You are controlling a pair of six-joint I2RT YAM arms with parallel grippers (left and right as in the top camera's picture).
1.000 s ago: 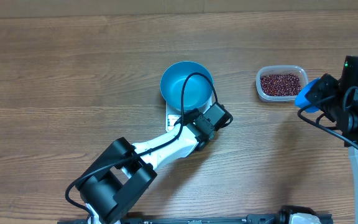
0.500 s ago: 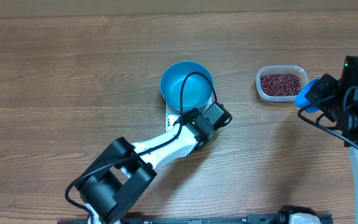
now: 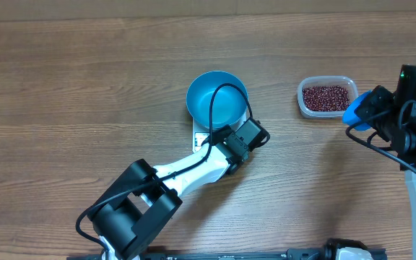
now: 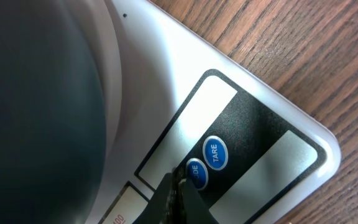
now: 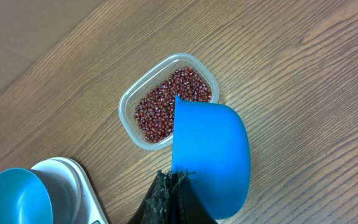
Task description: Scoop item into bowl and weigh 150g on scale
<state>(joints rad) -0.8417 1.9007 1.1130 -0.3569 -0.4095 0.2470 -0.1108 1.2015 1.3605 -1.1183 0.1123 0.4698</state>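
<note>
My left gripper (image 4: pixel 179 186), jaws together, rests its tip on the blue button (image 4: pixel 196 173) just beside TARE (image 4: pixel 214 152) on the scale (image 4: pixel 160 68). I judge zeroing is the step: check it is the right button, then press straight down, lightly, without shoving the scale or the bowl (image 3: pixel 217 97) standing on it. My right gripper (image 5: pixel 173 186) is clamped on the scoop (image 5: pixel 213 152) near the tub (image 5: pixel 124 112) of beans (image 5: pixel 166 106). The display's reading is cut off, the touched button's label is half hidden, and the scoop's inside is unseen.
</note>
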